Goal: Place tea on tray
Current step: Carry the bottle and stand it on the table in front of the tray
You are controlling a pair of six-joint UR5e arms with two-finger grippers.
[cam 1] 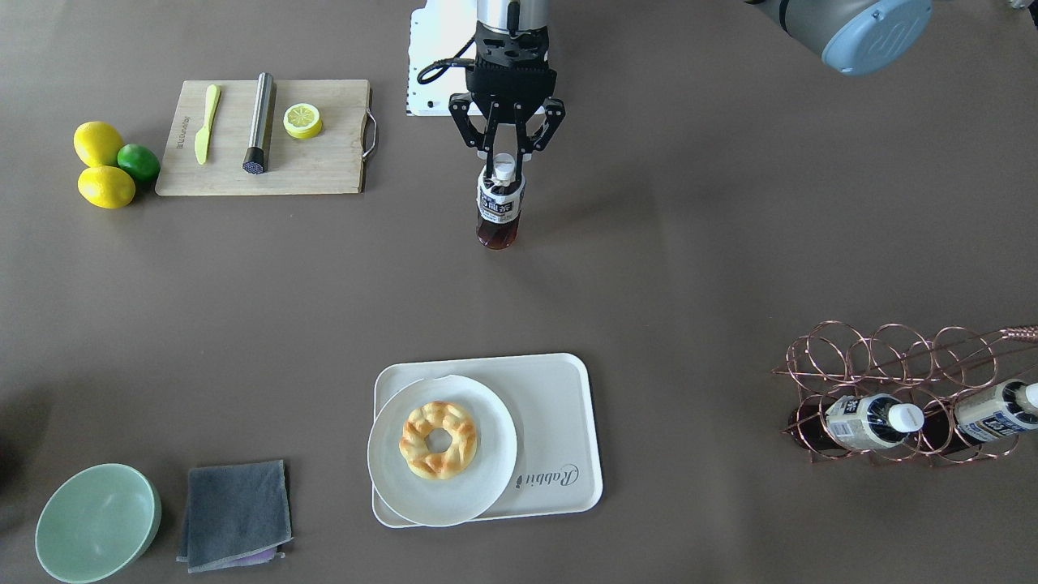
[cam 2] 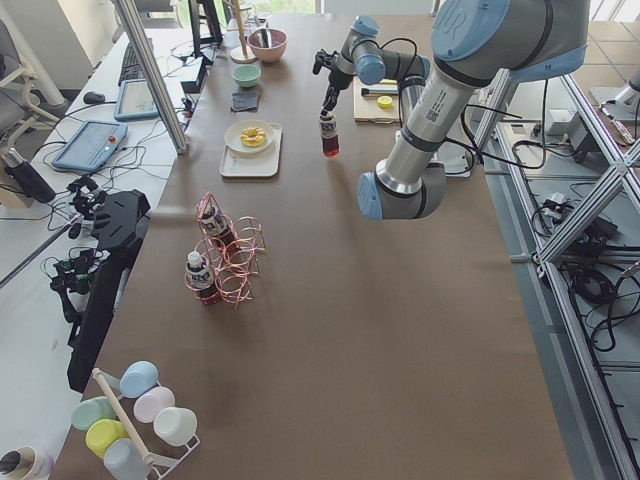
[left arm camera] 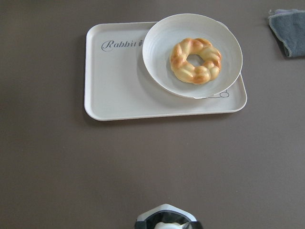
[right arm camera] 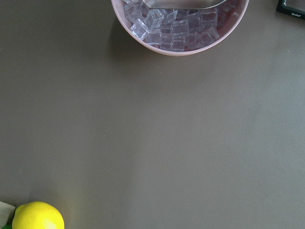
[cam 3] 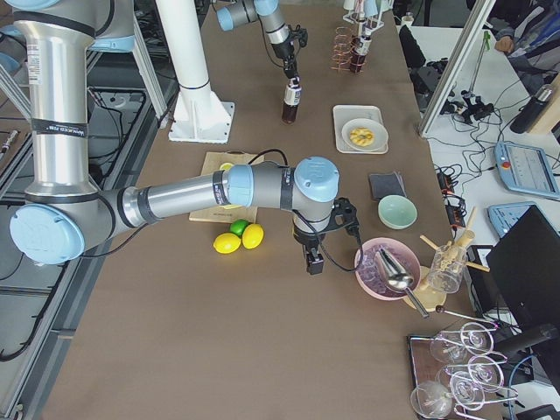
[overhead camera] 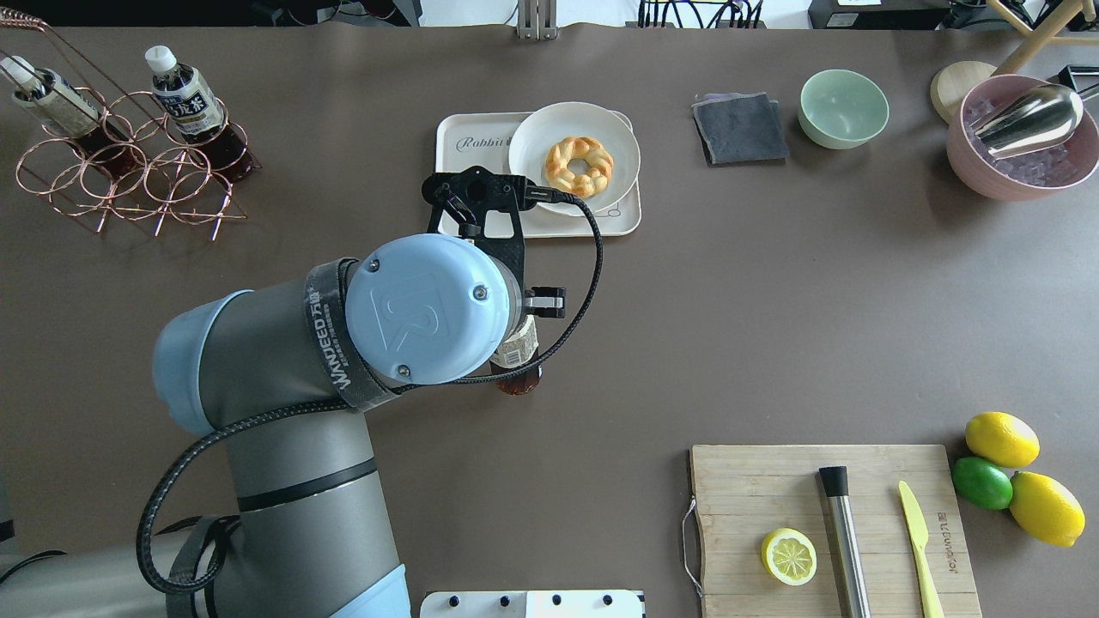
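Gripping the tea (cam 1: 499, 212) at the neck, just under its white cap, our left hand (cam 1: 505, 172) is closed on it from above, so the bottle stays upright below it (base on the desk (cam 1: 730, 243) or clear, we cannot tell). Ahead of the hand, well apart, lies the tray (cam 1: 559, 422). The plate (cam 1: 486, 478) fills one end, so the bare end suits best. Right hand (cam 3: 313, 260): open or closed, cannot tell.

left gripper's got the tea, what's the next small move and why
Probably set the tea down right here on the table and open the left gripper. The left gripper is shut on the bottle's cap, the bottle is well short of the tray, but the bottle's base is on the table or close above it.
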